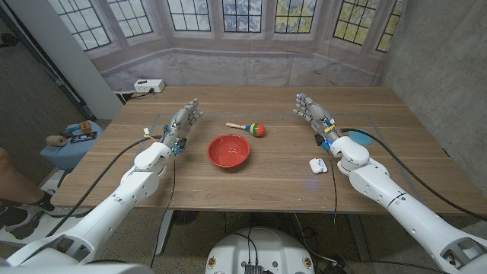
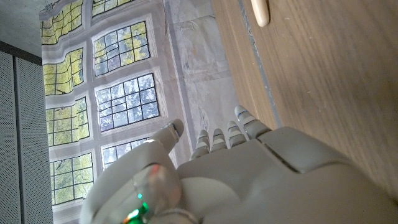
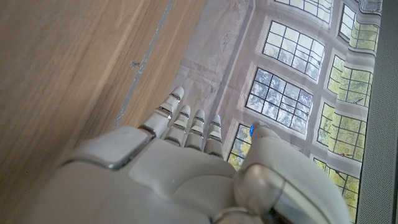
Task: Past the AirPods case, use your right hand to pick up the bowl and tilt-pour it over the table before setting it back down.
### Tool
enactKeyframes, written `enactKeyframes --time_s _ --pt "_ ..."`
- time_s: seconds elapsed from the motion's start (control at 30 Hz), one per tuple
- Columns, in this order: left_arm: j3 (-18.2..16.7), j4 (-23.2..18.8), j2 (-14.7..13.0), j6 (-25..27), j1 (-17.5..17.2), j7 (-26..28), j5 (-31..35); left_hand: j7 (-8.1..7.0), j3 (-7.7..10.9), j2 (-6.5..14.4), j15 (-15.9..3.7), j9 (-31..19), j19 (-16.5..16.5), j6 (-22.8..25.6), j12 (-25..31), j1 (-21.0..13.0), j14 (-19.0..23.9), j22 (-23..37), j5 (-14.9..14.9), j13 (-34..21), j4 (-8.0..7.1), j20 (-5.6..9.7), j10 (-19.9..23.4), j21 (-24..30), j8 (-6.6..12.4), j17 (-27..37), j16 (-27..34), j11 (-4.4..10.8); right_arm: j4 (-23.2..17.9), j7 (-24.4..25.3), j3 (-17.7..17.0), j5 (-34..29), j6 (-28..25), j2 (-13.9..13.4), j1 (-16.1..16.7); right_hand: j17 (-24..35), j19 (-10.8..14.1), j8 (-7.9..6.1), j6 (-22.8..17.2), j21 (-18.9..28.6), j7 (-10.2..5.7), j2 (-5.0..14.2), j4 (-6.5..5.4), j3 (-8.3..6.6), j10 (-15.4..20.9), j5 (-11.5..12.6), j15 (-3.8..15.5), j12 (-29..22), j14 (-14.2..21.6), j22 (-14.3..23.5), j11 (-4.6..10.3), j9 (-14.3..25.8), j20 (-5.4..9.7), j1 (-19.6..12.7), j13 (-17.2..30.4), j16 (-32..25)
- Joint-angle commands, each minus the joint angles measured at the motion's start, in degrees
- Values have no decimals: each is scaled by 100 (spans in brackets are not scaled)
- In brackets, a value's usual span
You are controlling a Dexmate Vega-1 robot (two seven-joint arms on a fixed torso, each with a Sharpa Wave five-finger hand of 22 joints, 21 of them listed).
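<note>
Red round plastic bowl (image 1: 229, 151) sits upright at table centre, mouth up, no long axis. Right hand (image 1: 313, 114) stands on far right, fingers extended and slightly apart, holding nothing. Bowl lies left and nearer from right hand. White AirPods case (image 1: 318, 164) rests near right wrist, right of bowl. Left hand (image 1: 183, 122) empty, fingers extended, just far-left of bowl, closer than right hand.

The round red bowl (image 1: 229, 151) looks like glossy plastic on the matt brown wood-grain table (image 1: 266, 183); the small white AirPods case (image 1: 317, 165) seems smooth plastic, the pale-handled toy maraca (image 1: 247, 128) painted wood
</note>
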State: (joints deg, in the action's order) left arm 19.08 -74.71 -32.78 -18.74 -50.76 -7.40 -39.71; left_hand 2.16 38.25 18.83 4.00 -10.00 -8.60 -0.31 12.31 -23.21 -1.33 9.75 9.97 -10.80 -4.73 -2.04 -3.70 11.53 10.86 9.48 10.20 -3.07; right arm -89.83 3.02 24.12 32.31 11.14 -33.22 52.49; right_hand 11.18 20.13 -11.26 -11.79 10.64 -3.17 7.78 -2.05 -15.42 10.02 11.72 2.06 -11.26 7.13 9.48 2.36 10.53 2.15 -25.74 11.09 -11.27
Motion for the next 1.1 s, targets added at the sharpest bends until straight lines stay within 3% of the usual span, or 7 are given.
enactKeyframes --time_s 0.03,0.3,0.87,1.1 --pt "8 29 1 -73 17 -26 39 24 -5 -941 50 -30 -31 4 1 840 -13 26 23 -11 47 -7 -33 -10 -9 10 -7 -13 -387 45 86 -168 -417 -191 -32 5 60 -36 -49 30 101 3 86 -43 94 -20 214 -41 61 17 -21 16 189 -110 10 -10" --pt "31 183 128 -205 95 -87 28 20 -3 -951 55 -31 -16 10 -7 829 -44 27 23 -11 79 2 -42 -17 -10 9 -21 -16 -764 37 150 -220 -882 -396 -107 -12 158 -61 -178 58 162 -13 251 -77 201 -54 224 -60 182 16 -89 13 213 -240 4 -56" --pt "81 230 89 -263 130 -290 43 -15 -169 -1074 61 -35 21 -6 -30 1051 -93 30 -26 -12 -55 11 -71 -29 -24 64 5 3 -1684 132 209 -252 -1745 -835 -35 -5 211 -40 -202 60 285 -111 342 -13 231 -98 109 -43 234 16 -175 9 148 -232 -3 -76" --pt "57 177 56 -269 67 -323 1 -28 -298 -1153 49 -38 33 1 -34 1226 -109 34 -25 -12 -162 2 -68 -30 -20 80 16 6 -1926 55 341 -269 -2203 -957 -184 4 262 -37 -243 67 403 -116 399 5 274 -107 1 -42 263 16 -328 7 99 -240 -6 -87"
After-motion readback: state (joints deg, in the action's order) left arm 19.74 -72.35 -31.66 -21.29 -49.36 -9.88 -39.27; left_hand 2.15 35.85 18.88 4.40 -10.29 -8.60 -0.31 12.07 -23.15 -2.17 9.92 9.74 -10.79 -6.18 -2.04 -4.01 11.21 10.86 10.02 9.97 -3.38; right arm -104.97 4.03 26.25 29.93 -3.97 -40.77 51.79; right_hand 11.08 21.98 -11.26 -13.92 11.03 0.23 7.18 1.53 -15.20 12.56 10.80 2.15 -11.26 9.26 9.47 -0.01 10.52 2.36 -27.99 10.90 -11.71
